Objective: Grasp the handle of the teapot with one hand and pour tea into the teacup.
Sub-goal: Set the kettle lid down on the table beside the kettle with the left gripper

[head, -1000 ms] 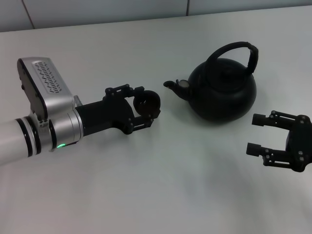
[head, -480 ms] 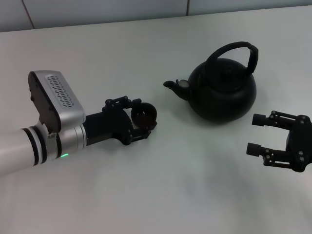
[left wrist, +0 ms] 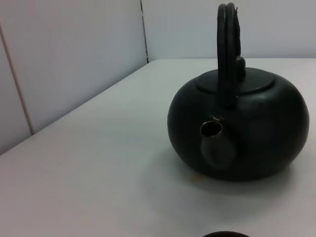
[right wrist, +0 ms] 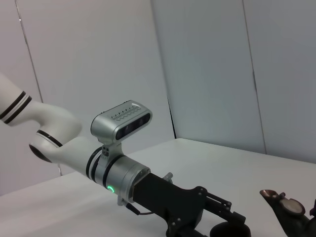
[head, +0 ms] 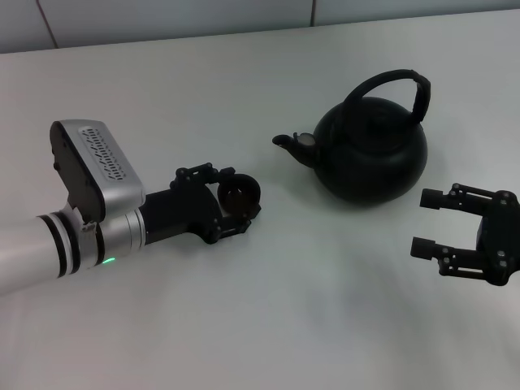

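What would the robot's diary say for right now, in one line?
left end effector: shut on teacup, on table | right end effector: open, beside teapot | handle: not held | pour: not yet done

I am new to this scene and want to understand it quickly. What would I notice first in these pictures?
First, the big black teapot on the white table, its spout toward the robot's left and its tall handle free. Next, the left gripper on its silver forearm, closed around the tiny teacup beside the spout. The right gripper waits open by the pot's right side.
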`<state>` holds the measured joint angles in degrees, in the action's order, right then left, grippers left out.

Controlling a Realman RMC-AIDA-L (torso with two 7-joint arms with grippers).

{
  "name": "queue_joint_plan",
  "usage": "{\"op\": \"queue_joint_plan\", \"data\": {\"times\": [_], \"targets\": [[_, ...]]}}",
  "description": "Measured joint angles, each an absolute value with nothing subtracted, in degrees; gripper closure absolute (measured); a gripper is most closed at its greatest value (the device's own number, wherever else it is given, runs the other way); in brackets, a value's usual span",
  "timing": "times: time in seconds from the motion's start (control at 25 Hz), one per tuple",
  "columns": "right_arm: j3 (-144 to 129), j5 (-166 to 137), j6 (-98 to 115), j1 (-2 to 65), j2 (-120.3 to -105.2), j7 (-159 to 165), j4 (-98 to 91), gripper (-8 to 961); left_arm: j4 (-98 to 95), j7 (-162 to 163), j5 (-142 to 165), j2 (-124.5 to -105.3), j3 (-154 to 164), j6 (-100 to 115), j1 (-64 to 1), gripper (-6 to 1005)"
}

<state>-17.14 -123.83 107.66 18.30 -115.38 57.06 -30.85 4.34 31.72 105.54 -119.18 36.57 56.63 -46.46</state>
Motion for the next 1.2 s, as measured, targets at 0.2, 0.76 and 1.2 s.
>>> {"op": "queue_joint_plan", "data": {"times": [0.2, 0.76, 1.2], "targets": [[-17.14, -123.83, 107.66, 18.29, -115.12, 57.45, -30.92, 204, 4.39, 32.13, 105.59, -119.18, 36.24, 56.69, -46.62, 266], [-17.14, -123.84, 107.66, 18.36, -114.95, 57.48, -30.94, 205, 4.40, 32.31, 105.49, -119.18, 36.08, 57.00, -46.80, 135], [-17.13, -123.84, 106.95, 18.46, -114.95, 57.64, -30.94, 205, -9.04, 36.70, 105.10, -118.51, 36.10, 76.82, -35.78, 135]]}}
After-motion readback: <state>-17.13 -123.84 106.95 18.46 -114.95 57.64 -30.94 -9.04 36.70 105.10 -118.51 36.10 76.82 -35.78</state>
